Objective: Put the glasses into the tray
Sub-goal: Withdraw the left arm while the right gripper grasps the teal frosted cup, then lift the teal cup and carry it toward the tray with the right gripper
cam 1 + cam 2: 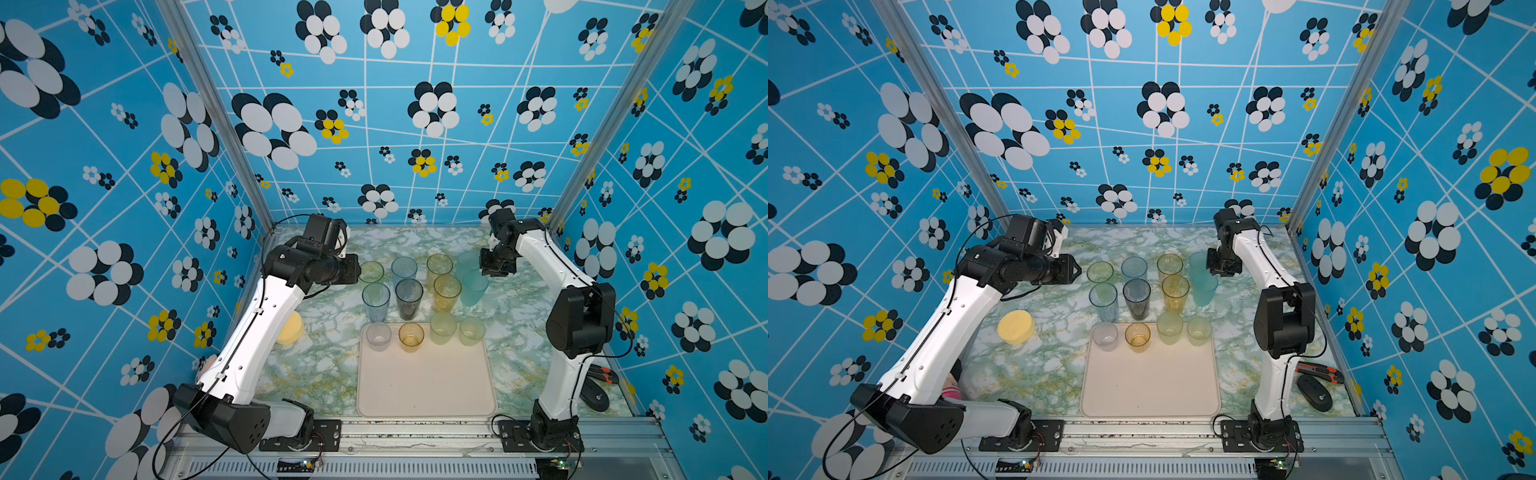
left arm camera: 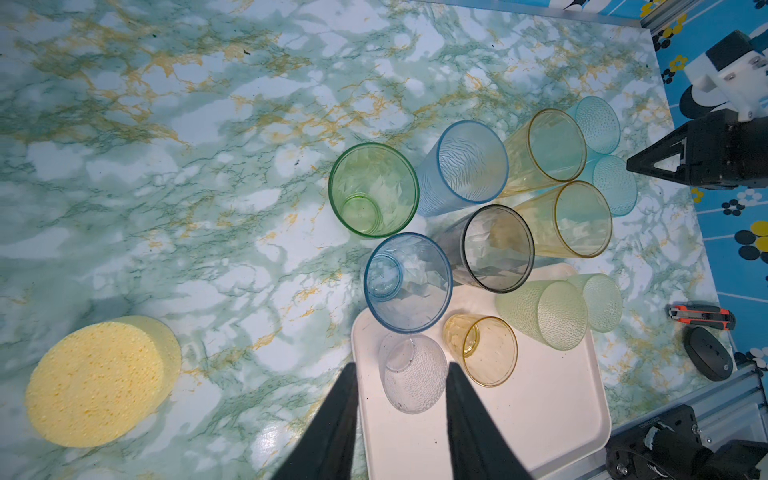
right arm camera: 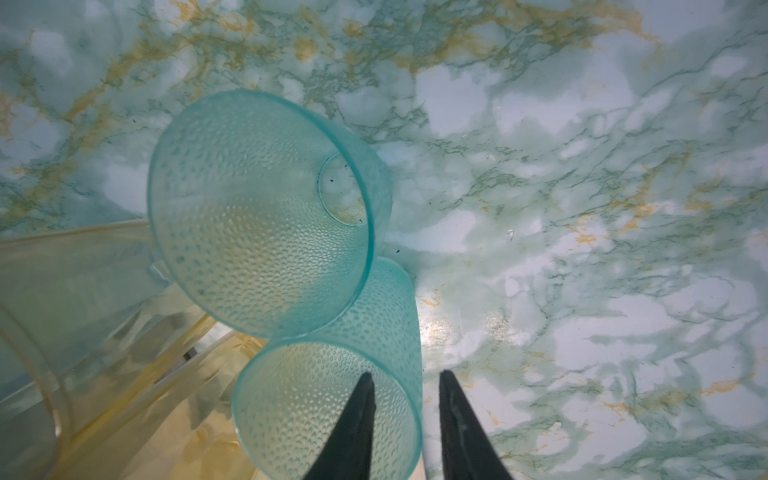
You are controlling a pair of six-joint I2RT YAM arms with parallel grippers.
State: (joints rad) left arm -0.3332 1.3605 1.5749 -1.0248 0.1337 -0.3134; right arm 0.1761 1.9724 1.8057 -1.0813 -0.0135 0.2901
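Note:
The cream-pink tray [image 1: 424,386] lies at the front middle in both top views. Several short glasses stand along its far rim: clear [image 1: 378,336], amber [image 1: 411,336] and two pale green [image 1: 442,328]. Behind it, tall glasses stand on the marble in two rows. My right gripper [image 3: 405,372] is open and straddles the rim of the nearer teal glass [image 3: 324,399], one finger inside and one outside, with gaps to the wall. My left gripper [image 2: 402,365] is open and empty, held high beside the tall green glass [image 1: 371,272].
A round yellow sponge [image 1: 1016,326] lies left of the tray, under my left arm. A box cutter [image 1: 1318,370] and a black mouse [image 1: 1314,392] lie at the right front by the wall. Patterned walls close three sides.

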